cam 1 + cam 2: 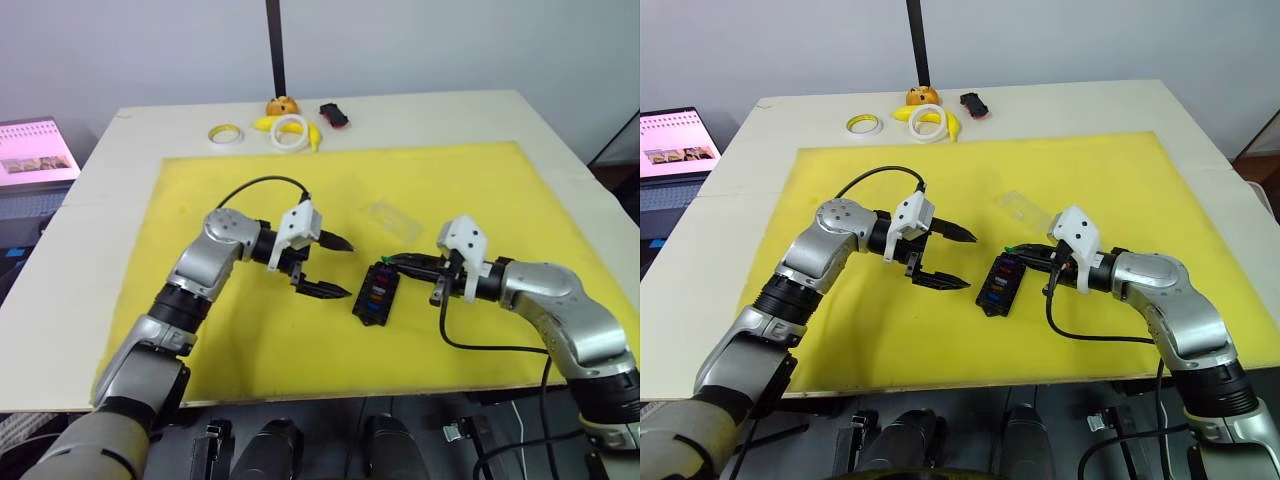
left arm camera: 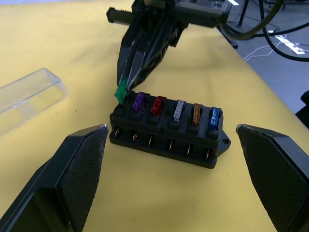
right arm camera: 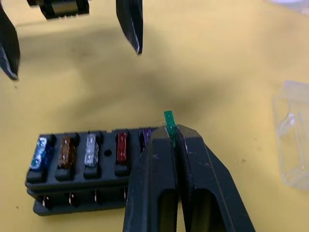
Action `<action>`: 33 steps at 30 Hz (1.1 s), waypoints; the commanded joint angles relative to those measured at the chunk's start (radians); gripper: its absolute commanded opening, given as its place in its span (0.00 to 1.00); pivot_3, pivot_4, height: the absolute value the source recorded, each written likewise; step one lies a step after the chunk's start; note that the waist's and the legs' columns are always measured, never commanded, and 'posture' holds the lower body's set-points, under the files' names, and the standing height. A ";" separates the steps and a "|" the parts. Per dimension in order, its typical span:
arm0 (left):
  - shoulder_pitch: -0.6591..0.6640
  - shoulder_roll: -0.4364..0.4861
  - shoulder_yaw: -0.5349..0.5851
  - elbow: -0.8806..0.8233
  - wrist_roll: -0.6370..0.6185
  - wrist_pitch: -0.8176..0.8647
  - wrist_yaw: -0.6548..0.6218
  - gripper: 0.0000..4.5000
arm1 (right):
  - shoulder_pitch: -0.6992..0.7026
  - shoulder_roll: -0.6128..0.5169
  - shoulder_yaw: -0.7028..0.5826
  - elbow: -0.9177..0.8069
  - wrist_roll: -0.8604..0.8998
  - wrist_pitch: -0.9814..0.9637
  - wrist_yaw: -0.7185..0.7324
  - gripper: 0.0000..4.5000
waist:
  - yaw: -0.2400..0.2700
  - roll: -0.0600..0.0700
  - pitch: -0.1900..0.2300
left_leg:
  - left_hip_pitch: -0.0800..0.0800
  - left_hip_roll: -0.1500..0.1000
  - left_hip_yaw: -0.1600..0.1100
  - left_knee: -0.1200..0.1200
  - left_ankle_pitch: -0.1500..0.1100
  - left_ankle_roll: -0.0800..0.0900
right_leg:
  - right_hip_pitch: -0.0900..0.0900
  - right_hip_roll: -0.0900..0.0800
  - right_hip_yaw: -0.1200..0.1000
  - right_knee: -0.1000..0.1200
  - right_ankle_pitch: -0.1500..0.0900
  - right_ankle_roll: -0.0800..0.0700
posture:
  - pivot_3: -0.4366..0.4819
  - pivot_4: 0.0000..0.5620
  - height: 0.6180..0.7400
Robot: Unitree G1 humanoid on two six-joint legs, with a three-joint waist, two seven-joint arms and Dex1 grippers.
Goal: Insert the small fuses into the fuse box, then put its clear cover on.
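The black fuse box (image 1: 376, 295) lies on the yellow mat (image 1: 200, 330), between my two grippers. Purple, red, grey, orange and blue fuses stand in a row in its slots (image 2: 169, 113). My right gripper (image 1: 386, 262) is shut on a green fuse (image 3: 169, 121), held at the end slot beside the purple one (image 2: 138, 100); whether it touches the box I cannot tell. To the box's left, my left gripper (image 1: 345, 268) hangs wide open and holds nothing. The clear cover (image 1: 395, 220) rests on the mat just beyond the box.
At the table's far edge lie a yellow tape ring (image 1: 224, 133), a white ring (image 1: 290, 132), a banana (image 1: 312, 135), an orange object (image 1: 283, 105) and a small black-and-red object (image 1: 334, 114). A laptop (image 1: 35, 150) sits off the table's left side.
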 commanded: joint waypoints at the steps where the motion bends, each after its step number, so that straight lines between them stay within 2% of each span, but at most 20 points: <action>1: -0.023 0.004 0.018 -0.024 0.000 0.001 0.001 0.99 | -0.023 -0.005 -0.029 -0.021 0.001 -0.023 0.020 0.00 | 0.000 0.000 0.000 | 0.000 0.000 0.000 0.000 0.000 0.000 | 0.000 0.000 0.000 0.000 0.000 0.000 | 0.48 0.27 1.00; 33: -0.005 -0.002 0.018 -0.040 0.014 0.004 0.015 0.99 | -0.018 0.046 0.005 0.067 -0.084 -0.075 0.042 0.00 | -0.002 0.000 0.000 | 0.000 0.000 0.000 0.000 0.000 0.000 | 0.000 0.000 0.000 0.000 0.000 0.000 | 0.48 0.27 1.00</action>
